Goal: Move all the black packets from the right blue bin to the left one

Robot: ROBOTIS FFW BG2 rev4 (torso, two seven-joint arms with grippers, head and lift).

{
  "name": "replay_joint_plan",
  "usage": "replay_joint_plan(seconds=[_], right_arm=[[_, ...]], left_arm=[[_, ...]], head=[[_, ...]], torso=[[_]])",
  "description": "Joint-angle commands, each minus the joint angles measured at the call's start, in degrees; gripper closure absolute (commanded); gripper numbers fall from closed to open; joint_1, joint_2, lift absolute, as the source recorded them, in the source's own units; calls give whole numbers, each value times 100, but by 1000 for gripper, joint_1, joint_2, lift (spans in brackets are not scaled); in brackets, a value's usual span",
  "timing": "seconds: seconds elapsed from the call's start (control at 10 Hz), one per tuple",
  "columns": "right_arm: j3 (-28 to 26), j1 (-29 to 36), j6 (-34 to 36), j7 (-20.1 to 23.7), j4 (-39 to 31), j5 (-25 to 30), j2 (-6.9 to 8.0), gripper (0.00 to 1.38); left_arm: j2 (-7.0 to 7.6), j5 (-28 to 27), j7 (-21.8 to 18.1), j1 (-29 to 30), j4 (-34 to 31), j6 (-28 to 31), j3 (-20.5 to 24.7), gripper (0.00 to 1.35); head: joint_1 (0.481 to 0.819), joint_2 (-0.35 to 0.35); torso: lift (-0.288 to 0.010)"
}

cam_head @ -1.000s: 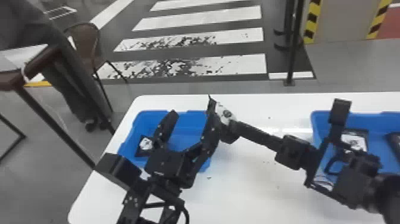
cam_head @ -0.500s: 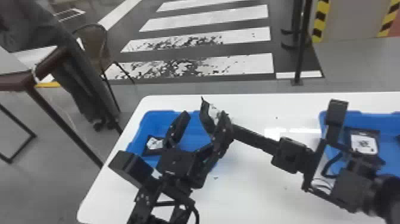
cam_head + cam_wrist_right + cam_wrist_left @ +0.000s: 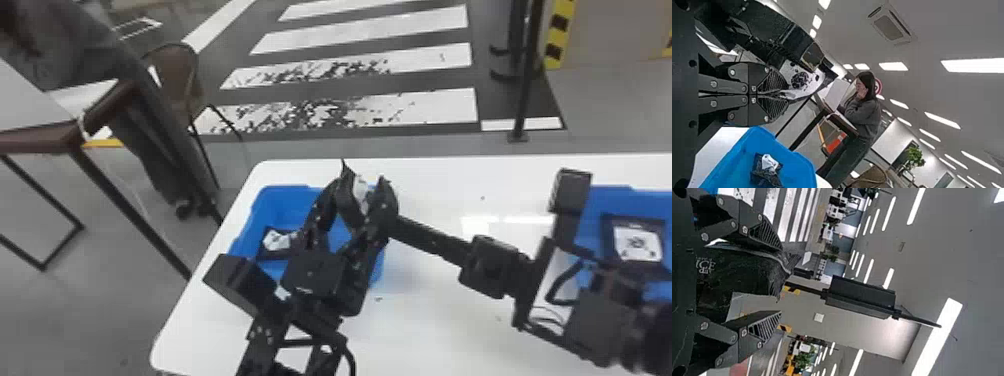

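Head view: L gripper [image 3: 362, 190] is above the L blue bin [image 3: 280, 202], over its R side, jaws apart on either side of a black pkt [image 3: 360, 195] w/ white label showing. R gripper [image 3: 425, 237] reaches across from the R side to the same pkt; its tips are hidden behind one L jaw. One black pkt [image 3: 276, 241] lies in the L bin, nr its L side. In the R blue bin [image 3: 620, 200], another black pkt w/ white label [image 3: 638, 243] lies partly behind the R arm. Both bins sit on the white surface [image 3: 440, 335]. Beyond: crosswalk [image 3: 410, 107], brown chair [image 3: 172, 75] & dark post [image 3: 525, 85].

L wrist view: held pkt, its dark side showing, is btwn the L jaws; they're spread, w/ a clear gap btwn pkt and one jaw. Can't tell if the other jaw touches it.

R wrist view: R jaws are closed together, pinching the pkt's edge, white label showing. L bin is nearby w/ the loose pkt inside.
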Motion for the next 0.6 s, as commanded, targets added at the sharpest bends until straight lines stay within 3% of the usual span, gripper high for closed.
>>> replay_joint_plan(seconds=[0.0, 0.4, 0.5], right_arm=[[2, 6, -29, 8, 15, -38, -7, 1142], [2, 20, -325, 8, 113, -175, 2, 1110], [2, 49, -550, 8, 198, -255, 2, 791]], left_arm=[[-18, 43, 12, 81, -138, 367, 115, 1197], [17, -346, 12, 39, -335, 522, 92, 1197], [8, -357, 12, 39, -335, 466, 126, 1197]], head=[[695, 329], [695, 330], [695, 325]], torso=[[-140], [-140], [-140]])
